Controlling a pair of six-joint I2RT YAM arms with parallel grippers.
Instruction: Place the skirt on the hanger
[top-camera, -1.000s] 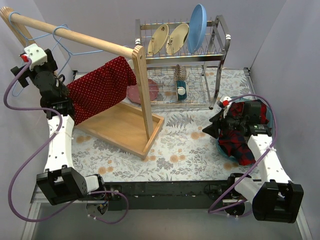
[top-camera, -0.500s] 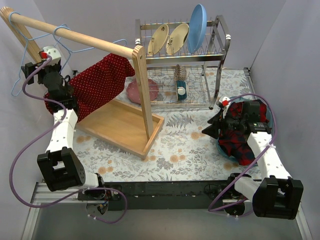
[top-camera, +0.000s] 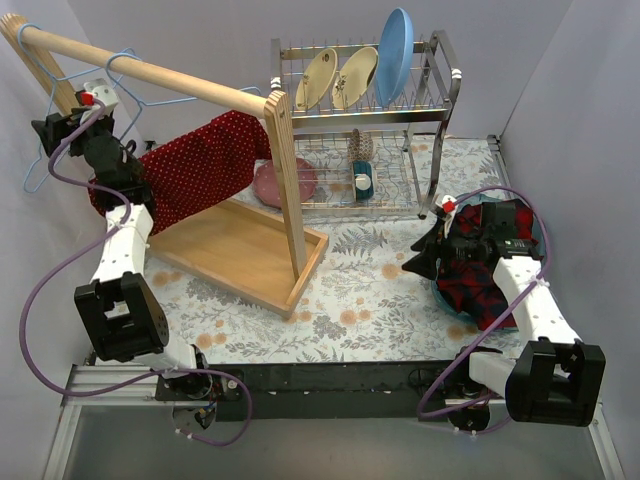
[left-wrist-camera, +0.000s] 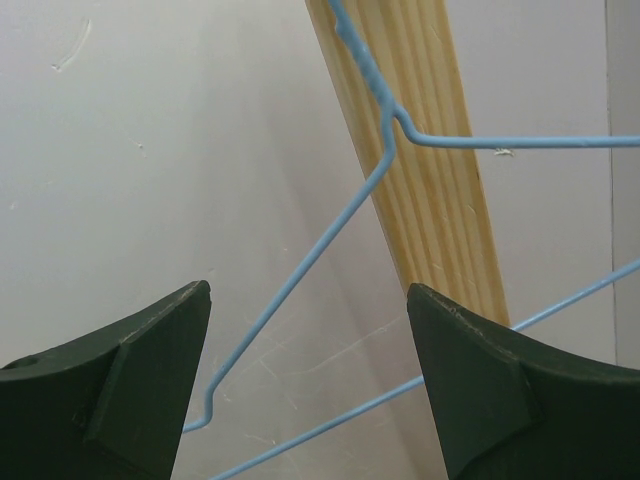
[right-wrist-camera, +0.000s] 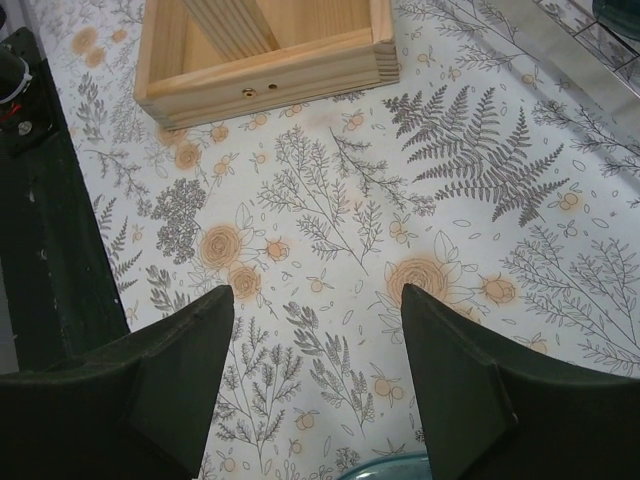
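Note:
The red polka-dot skirt (top-camera: 200, 165) hangs slanted under the wooden rail (top-camera: 170, 78), draped on the blue wire hanger (top-camera: 122, 56). My left gripper (top-camera: 47, 128) is up at the rail's left end, clear of the skirt. In the left wrist view the left gripper (left-wrist-camera: 310, 300) stands open. The hanger's wire (left-wrist-camera: 330, 228) crosses beyond its fingertips, in front of the wooden post (left-wrist-camera: 420, 150), untouched. My right gripper (top-camera: 416, 258) hovers over the floral tablecloth. In the right wrist view the right gripper (right-wrist-camera: 318, 300) is open and holds nothing.
The rail stands in a wooden base tray (top-camera: 240, 260). A metal dish rack (top-camera: 440, 80) with plates sits at the back, a pink plate (top-camera: 285, 185) under it. A red-and-dark plaid shirt (top-camera: 480, 270) lies in a teal bowl beside the right arm. The left wall is close.
The left arm shifted a little sideways, staying near the hanger's end by the rail. The skirt stayed hanging. The right arm barely moved.

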